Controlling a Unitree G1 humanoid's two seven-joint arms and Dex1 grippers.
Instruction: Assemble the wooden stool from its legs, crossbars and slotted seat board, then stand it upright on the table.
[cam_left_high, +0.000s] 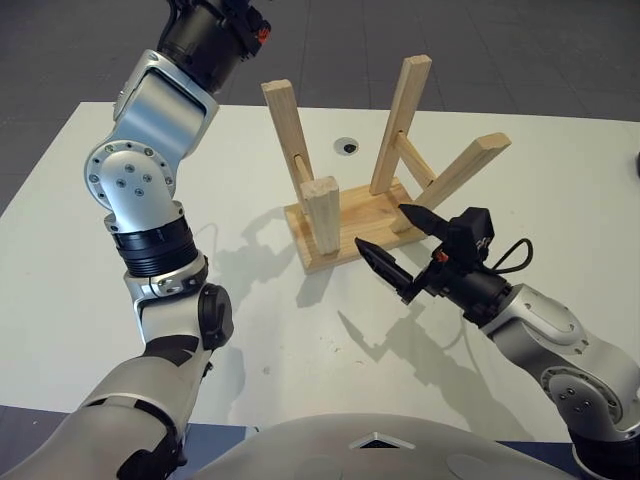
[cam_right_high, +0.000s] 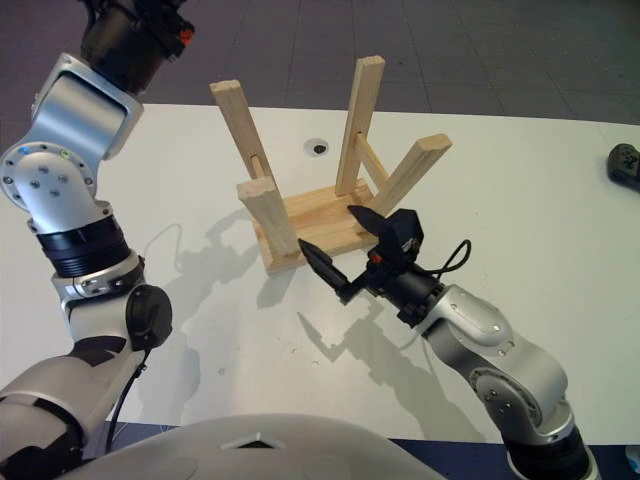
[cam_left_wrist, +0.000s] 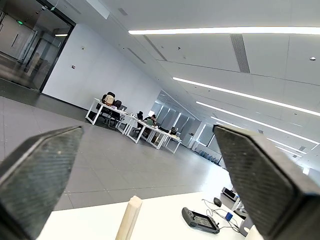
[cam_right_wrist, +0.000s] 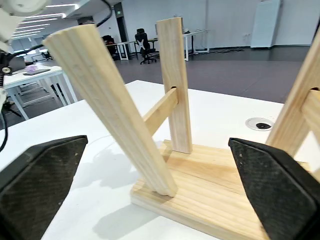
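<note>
Right, the broad white counter (cam_left_high: 560, 200) takes up the scene, and on it, about mid-way across and toward the far side, sits the pale wooden stool (cam_left_high: 350, 215), upside down. Its flat rectangular seat board (cam_left_high: 350, 222) lies flat on the counter, and four square-cut wooden legs poke up from it. The far-left leg (cam_left_high: 290, 125) and far-right leg (cam_left_high: 400, 120) stand tallest. The near-left leg (cam_left_high: 322, 215) leans toward the robot, and the near-right leg (cam_left_high: 465, 170) splays out to the right. One slim wooden crossbar (cam_left_high: 415, 160) ties the two right legs together; a second crossbar (cam_right_wrist: 160, 110) joins the left pair.

Now the arms. The right tool (cam_left_high: 380, 225) is held well above the near right part of the seat board, pointed at the stool, its two black fingers spread wide with nothing clamped. Neither finger touches the board. The left tool (cam_left_wrist: 147, 129) is lifted high above the far left of the counter, facing out into the room, fingers also spread and gripping nothing.

Smaller things: a black handheld controller (cam_right_high: 625, 165) rests near the counter's right edge, well apart from the stool, and a round grey grommet (cam_left_high: 348, 146) sits in the counter just behind the seat board.
</note>
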